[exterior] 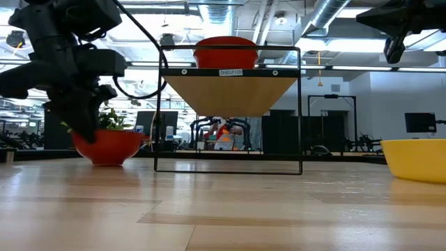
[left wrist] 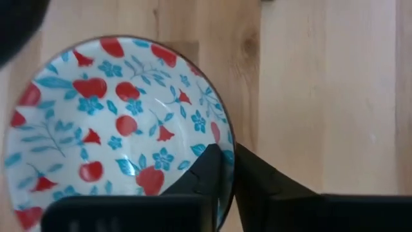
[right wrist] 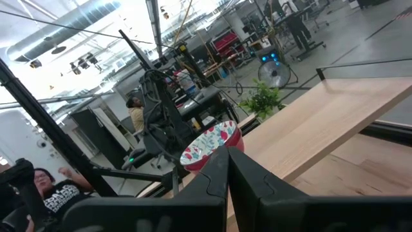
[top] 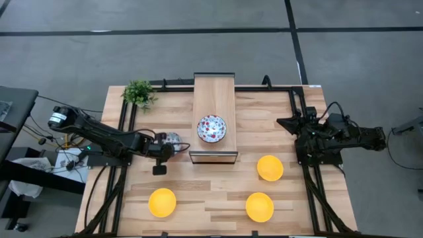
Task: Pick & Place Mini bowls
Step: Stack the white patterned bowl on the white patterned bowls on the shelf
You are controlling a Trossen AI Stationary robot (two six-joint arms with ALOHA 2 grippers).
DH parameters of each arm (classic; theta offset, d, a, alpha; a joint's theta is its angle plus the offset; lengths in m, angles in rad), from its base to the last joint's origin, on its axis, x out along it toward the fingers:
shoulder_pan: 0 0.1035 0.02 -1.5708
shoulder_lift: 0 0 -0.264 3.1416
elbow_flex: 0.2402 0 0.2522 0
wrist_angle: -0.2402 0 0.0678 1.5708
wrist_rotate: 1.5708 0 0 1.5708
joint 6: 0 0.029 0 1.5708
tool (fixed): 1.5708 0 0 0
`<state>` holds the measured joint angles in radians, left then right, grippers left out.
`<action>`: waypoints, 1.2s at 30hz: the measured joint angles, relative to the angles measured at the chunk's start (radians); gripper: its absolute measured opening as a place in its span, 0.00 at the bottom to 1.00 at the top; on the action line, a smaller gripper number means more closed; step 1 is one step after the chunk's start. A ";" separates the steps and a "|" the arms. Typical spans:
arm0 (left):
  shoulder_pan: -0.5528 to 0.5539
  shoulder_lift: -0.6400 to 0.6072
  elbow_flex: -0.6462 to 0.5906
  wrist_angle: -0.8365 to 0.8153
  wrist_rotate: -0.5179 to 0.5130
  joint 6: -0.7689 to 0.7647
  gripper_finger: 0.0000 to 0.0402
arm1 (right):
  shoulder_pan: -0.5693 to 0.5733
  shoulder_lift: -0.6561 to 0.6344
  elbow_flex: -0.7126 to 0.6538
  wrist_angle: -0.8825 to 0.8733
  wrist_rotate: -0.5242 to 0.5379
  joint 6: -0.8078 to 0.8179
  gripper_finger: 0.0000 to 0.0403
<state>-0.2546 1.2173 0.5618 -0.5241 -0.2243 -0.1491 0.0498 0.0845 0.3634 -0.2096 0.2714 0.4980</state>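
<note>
My left gripper (top: 163, 149) stands over a white bowl with red-and-blue flowers (left wrist: 109, 122), left of the wooden shelf (top: 214, 92), and is shut on its rim. In the low view this bowl (exterior: 108, 146) shows its red outside under the gripper, and its base seems to sit on the table. A second floral bowl (top: 211, 128) rests on top of the shelf. Three yellow bowls (top: 269, 168) (top: 162, 202) (top: 259, 207) sit on the near half of the table. A third floral bowl does not show. My right gripper (right wrist: 228, 171) is shut and empty, raised at the table's right edge. My left gripper holds the floral bowl by its rim (left wrist: 226, 151), on the bowl's near-left side. One finger (left wrist: 205, 175) is inside the bowl and the other (left wrist: 261, 183) outside the wall. The fingers come from above, pointing down. The bowl stays upright with its mouth up.
A small green potted plant (top: 139, 92) stands at the far left corner. The shelf's black wire frame (exterior: 228, 167) rises in the middle of the table. Black rails run along the left and right sides. Bare wood lies between the yellow bowls and right of the shelf.
</note>
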 joint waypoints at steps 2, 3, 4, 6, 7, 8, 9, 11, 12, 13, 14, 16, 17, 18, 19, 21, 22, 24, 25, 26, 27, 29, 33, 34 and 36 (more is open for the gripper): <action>0.000 -0.002 0.001 0.000 -0.009 0.001 0.05 | 0.000 0.000 0.000 0.000 0.000 0.000 0.00; 0.000 -0.002 0.001 0.000 -0.010 0.000 0.04 | 0.000 0.000 0.000 0.000 0.000 0.000 0.00; 0.000 -0.002 0.001 0.000 -0.009 -0.001 0.05 | 0.000 0.000 0.000 0.000 0.000 0.000 0.00; 0.000 -0.001 0.001 -0.001 -0.003 -0.001 0.06 | 0.000 0.000 0.000 0.000 0.000 0.000 0.00; 0.000 -0.001 0.001 -0.001 -0.002 -0.002 0.06 | 0.000 0.000 0.000 0.000 0.000 0.000 0.00; 0.000 -0.001 0.000 -0.001 -0.001 -0.003 0.05 | 0.000 0.000 0.000 0.000 0.000 0.000 0.00; 0.000 -0.001 0.000 -0.001 -0.002 -0.003 0.05 | 0.000 0.000 0.000 0.000 0.000 0.000 0.00; 0.000 -0.002 0.001 -0.002 -0.005 -0.003 0.03 | 0.000 0.000 0.000 0.000 0.000 0.000 0.00; 0.000 -0.002 0.001 -0.002 -0.004 -0.003 0.03 | 0.000 0.000 0.000 0.000 0.000 0.000 0.00; 0.000 -0.002 0.001 -0.003 -0.004 -0.003 0.03 | 0.000 0.000 0.000 0.000 0.000 0.000 0.00; 0.000 -0.001 0.002 -0.004 -0.005 -0.003 0.03 | 0.000 0.000 0.000 0.000 0.000 0.000 0.00; 0.000 -0.008 0.009 -0.012 -0.011 -0.003 0.03 | 0.000 0.000 0.000 0.000 0.000 0.000 0.00; 0.001 -0.015 0.014 -0.018 -0.015 -0.004 0.03 | 0.000 0.000 0.000 0.000 0.000 0.000 0.00; 0.001 -0.024 0.022 -0.025 -0.019 -0.008 0.03 | 0.000 0.000 0.000 0.000 0.000 0.000 0.00; 0.001 -0.035 0.030 -0.035 -0.010 -0.014 0.02 | 0.000 0.000 0.000 0.000 0.000 0.000 0.00; -0.001 -0.063 0.047 -0.078 -0.002 -0.014 0.02 | 0.000 0.000 0.000 0.000 0.000 0.000 0.00; -0.001 -0.080 0.055 -0.094 -0.006 -0.016 0.02 | 0.000 0.000 0.000 0.000 0.000 0.000 0.00; -0.006 -0.114 0.061 -0.095 -0.026 -0.017 0.02 | 0.000 0.000 0.000 0.000 0.000 0.001 0.00; -0.009 -0.131 0.065 -0.096 -0.031 -0.017 0.02 | 0.000 0.000 0.000 0.000 0.000 0.001 0.00; -0.014 -0.146 0.070 -0.101 -0.028 -0.017 0.02 | 0.000 0.000 0.000 0.000 0.000 0.001 0.00; -0.019 -0.158 0.078 -0.113 -0.027 -0.018 0.02 | 0.000 0.000 0.000 0.000 -0.001 0.001 0.00; -0.027 -0.182 0.099 -0.151 -0.029 -0.020 0.02 | 0.000 0.000 0.000 0.000 0.000 0.004 0.00; -0.054 -0.230 0.130 -0.195 -0.038 -0.033 0.02 | 0.000 0.000 0.000 0.000 -0.001 0.023 0.00; -0.061 -0.242 0.131 -0.196 -0.037 -0.035 0.02 | 0.000 0.000 0.000 -0.001 -0.001 0.026 0.00; -0.074 -0.271 0.131 -0.196 -0.043 -0.035 0.02 | 0.000 0.000 0.000 -0.002 -0.001 0.026 0.00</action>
<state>-0.3288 0.9465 0.6930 -0.7200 -0.2669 -0.1842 0.0498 0.0845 0.3630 -0.2117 0.2703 0.5240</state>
